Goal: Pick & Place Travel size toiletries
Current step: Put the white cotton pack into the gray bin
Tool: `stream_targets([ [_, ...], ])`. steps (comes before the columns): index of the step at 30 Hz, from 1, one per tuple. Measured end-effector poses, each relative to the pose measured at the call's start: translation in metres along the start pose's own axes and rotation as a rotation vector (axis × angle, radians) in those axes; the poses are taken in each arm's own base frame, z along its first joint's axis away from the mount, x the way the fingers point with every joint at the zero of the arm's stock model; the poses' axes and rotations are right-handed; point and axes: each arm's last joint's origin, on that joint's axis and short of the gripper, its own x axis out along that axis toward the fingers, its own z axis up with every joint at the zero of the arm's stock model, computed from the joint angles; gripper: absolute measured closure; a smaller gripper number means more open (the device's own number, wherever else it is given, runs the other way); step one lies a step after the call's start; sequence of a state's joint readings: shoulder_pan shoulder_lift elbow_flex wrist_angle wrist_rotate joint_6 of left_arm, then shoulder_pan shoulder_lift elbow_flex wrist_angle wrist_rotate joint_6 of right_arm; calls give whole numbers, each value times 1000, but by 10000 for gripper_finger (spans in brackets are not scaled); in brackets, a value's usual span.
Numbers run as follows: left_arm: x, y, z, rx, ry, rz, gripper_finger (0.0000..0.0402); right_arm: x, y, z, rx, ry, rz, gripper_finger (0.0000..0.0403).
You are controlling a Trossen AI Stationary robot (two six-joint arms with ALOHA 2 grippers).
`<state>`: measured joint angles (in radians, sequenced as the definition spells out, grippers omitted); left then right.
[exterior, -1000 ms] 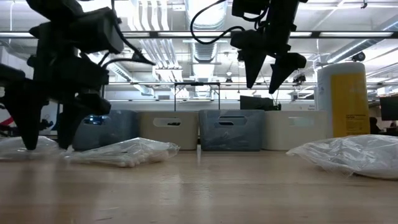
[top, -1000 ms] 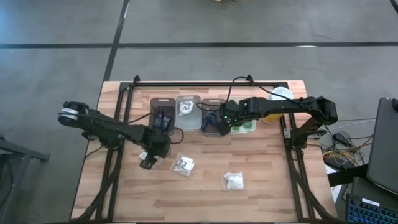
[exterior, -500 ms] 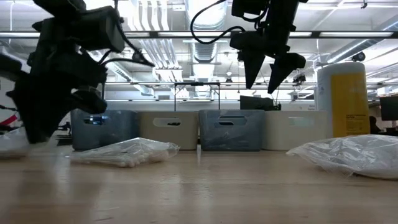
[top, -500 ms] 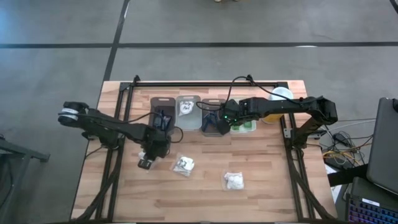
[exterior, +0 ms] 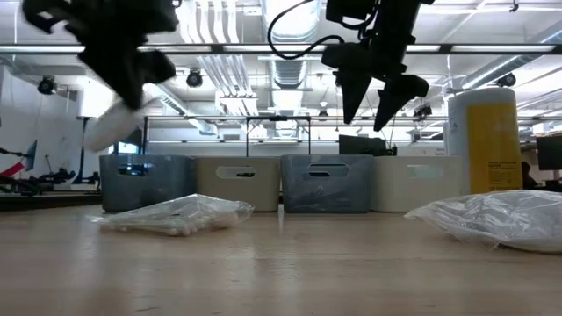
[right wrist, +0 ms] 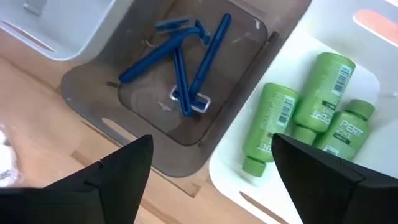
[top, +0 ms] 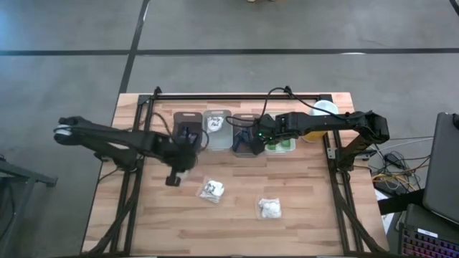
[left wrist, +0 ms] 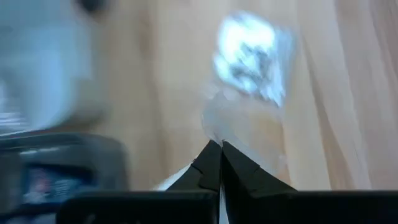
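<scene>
High view. Wooden worktop (top: 308, 215) with four bins in a row at its far edge. Left end effector (top: 174, 178) sits near the dark bin (top: 188, 132) at the left end of the row, its fingers closed on a white clear-wrapped packet (top: 185, 170) — lifted off the wood. Two more packets lie loose: one (top: 211, 190) just right of the left end effector, another (top: 270, 208) further right and nearer. Right end effector (top: 252, 143) hangs over the grey bin (top: 246, 122), third in the row, well apart from the loose packets. Tall yellow bottle (top: 318, 123) stands at the right end of the row.

Low view. Held packet (exterior: 112, 125) hangs high at the left, clear of the worktop, under the left arm. Right end effector (exterior: 367, 104) hangs above the bin row, fingers spread wide, nothing between them. One loose packet (exterior: 180, 215) lies before the bins, the other (exterior: 492, 219) at the right.

Left wrist view. Own fingers (left wrist: 211, 165) pressed together, pinching clear wrap; blurred loose packet (left wrist: 252, 56) lies beyond on the wood.

Right wrist view. Own fingers (right wrist: 127, 168) stand wide apart and empty. Below — blue-handled razors (right wrist: 183, 59) in the grey bin; small green bottles (right wrist: 305, 115) in the white bin (right wrist: 373, 37) beside it.
</scene>
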<state>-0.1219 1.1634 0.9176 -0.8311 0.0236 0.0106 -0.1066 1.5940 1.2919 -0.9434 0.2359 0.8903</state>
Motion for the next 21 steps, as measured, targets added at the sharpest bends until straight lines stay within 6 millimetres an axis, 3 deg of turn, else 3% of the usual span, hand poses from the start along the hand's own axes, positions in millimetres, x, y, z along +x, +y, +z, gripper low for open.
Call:
stream_targets([
  [6,-33,19,-1,-203,-246,170,399,0,5,4,6,-40,51,100],
  [10,-43,41,2,-390,-530,238,400,-1,8,7,10,-65,79,111],
  [14,-42,67,0,-591,-803,335,400,-8,9,9,28,-108,76,120],
  [21,-16,104,-18,-901,-1099,382,400,-39,0,12,124,-262,83,119],
])
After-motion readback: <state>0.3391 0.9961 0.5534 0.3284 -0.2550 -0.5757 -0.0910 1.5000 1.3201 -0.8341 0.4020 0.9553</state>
